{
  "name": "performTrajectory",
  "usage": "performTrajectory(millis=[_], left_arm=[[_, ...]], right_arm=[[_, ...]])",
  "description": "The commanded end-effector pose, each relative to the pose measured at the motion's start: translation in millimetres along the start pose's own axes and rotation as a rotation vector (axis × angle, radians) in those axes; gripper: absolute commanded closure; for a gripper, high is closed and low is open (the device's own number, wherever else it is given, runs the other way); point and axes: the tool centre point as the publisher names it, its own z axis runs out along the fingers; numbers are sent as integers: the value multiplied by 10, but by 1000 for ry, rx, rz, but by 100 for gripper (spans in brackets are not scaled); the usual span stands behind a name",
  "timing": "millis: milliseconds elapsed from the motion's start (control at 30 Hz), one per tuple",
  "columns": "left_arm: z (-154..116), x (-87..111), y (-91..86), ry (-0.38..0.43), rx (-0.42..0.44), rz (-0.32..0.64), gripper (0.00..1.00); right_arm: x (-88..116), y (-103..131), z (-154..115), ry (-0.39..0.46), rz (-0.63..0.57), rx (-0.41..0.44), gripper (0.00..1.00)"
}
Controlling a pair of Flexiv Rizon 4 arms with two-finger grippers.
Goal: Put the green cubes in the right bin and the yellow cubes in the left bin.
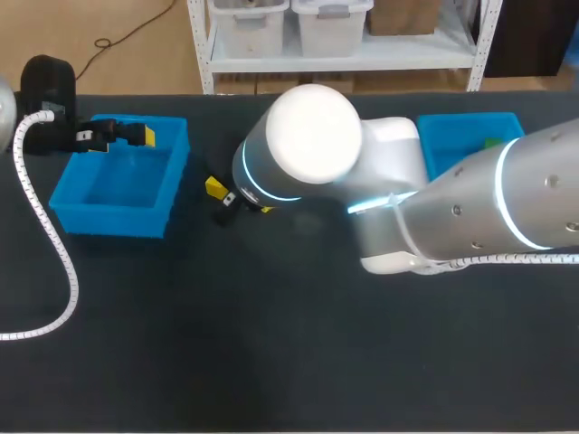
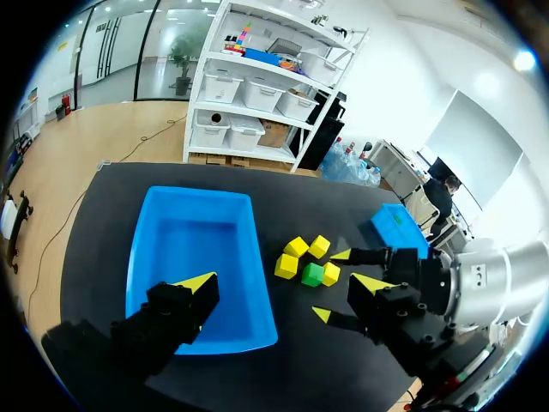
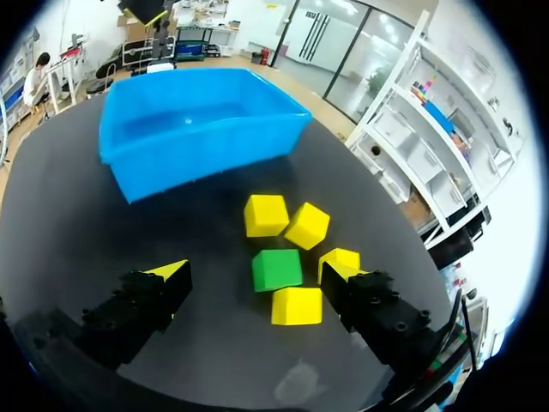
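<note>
Several yellow cubes (image 3: 265,215) and one green cube (image 3: 276,269) lie in a tight cluster on the black table, just right of the left blue bin (image 3: 197,129). My right gripper (image 3: 256,273) hangs open above the cluster, with the green cube under the gap between its fingers. In the head view the right arm hides the cubes; only its gripper (image 1: 240,199) shows. My left gripper (image 1: 127,136) is open and holds nothing, over the left bin (image 1: 118,221). From its wrist, the left gripper (image 2: 283,283) sees that bin (image 2: 193,240), the green cube (image 2: 312,275) and the yellow cubes (image 2: 296,247).
The right blue bin (image 1: 452,131) stands at the table's back right with a green cube (image 1: 491,142) in it. My right arm's bulk spans the table's middle. A white cable (image 1: 54,244) trails along the left arm.
</note>
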Motion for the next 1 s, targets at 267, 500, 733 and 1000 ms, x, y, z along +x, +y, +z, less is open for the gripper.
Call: performTrajectory(millis=[267,500,733,1000], left_arm=[[-1,12,20,-7,10,2,0],[-1,12,20,-7,10,2,0],[-1,12,20,-7,10,2,0],[-1,12,20,-7,10,2,0]], right_arm=[[35,35,-35,-15,3,16,0],[104,83,19,5,2,19,0],[21,14,109,2,0,45,0],[16,-30,309,31,-32,59,0]])
